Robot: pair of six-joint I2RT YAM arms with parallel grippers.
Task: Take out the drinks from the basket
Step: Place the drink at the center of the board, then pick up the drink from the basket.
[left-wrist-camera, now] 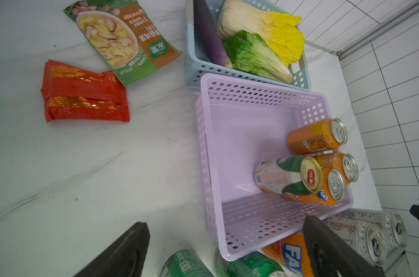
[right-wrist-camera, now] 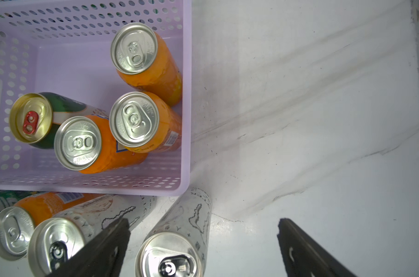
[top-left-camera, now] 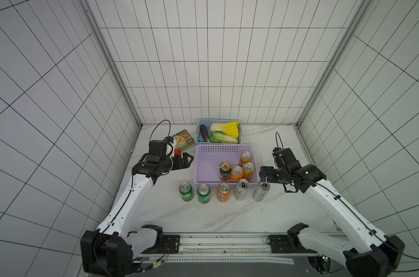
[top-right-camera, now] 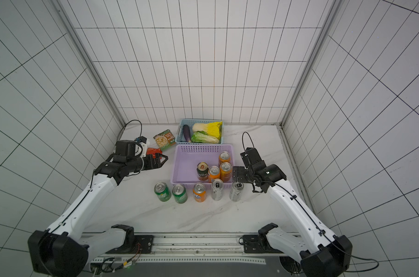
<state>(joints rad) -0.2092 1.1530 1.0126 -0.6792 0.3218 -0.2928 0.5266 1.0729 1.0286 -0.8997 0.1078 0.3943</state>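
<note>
Progress: five cans (top-left-camera: 223,192) out, standing on table (top-left-camera: 227,215) along lilac basket's near side; three orange cans (top-left-camera: 248,170) and dark green can (top-left-camera: 224,171) left inside. Left gripper (top-left-camera: 188,160), right gripper (top-left-camera: 264,177): jaws spread, empty.

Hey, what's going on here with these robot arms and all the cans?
Drinks are being taken out of the lilac basket. Five stand in a row on the table along its near side: two green cans, an orange can, a silver can and a second silver can at the end. The right gripper hangs over that last one, jaws open either side, not gripping. The left gripper hovers open beside the basket, holding nothing. Three orange cans and a dark green can are inside.
</note>
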